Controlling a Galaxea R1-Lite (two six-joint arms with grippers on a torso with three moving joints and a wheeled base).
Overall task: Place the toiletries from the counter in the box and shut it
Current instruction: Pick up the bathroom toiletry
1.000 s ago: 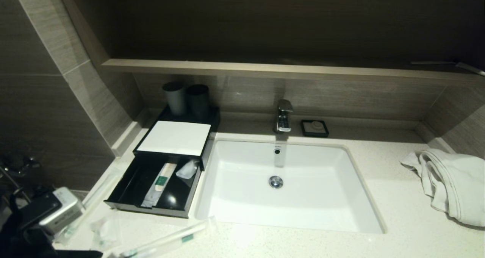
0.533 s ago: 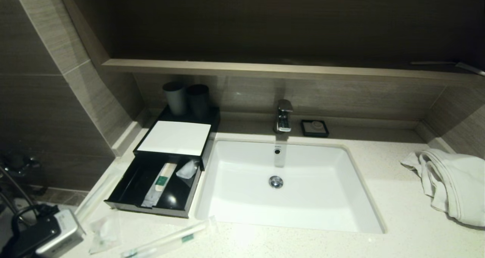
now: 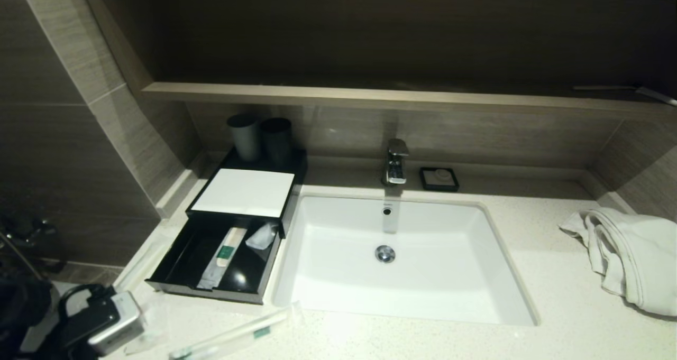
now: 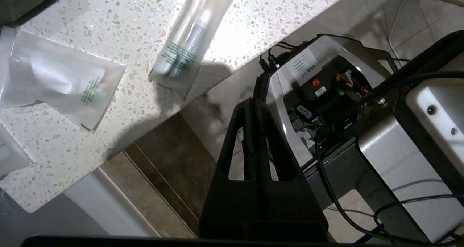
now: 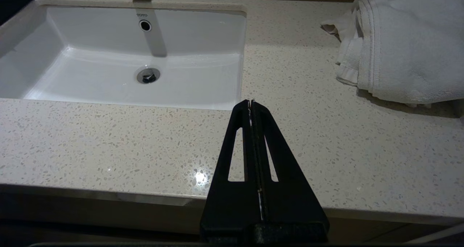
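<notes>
The box (image 3: 240, 193) stands left of the sink with its black drawer (image 3: 174, 273) pulled out. In the drawer lie one slim sachet (image 3: 225, 254) and a small clear packet (image 3: 261, 237). On the counter (image 3: 555, 296) near its front left corner lie a long sachet (image 3: 232, 336) (image 4: 192, 40) and a small packet (image 4: 61, 80). My left gripper (image 4: 252, 101) is shut and empty, just off the counter's front edge, a little short of those two. Its wrist (image 3: 106, 322) shows at the lower left. My right gripper (image 5: 251, 102) is shut and empty over the counter, right of the sink.
The white sink basin (image 3: 476, 275) fills the middle, with a faucet (image 3: 395, 162) and a black soap dish (image 3: 439, 178) behind it. Two dark cups (image 3: 262, 135) stand behind the box. A white towel (image 3: 629, 254) lies at the right. A wooden shelf (image 3: 370, 97) overhangs the back.
My left wrist dropped lower, then swung right towards the counter's front left corner, and now covers part of the small packet there. Nothing else has moved.
</notes>
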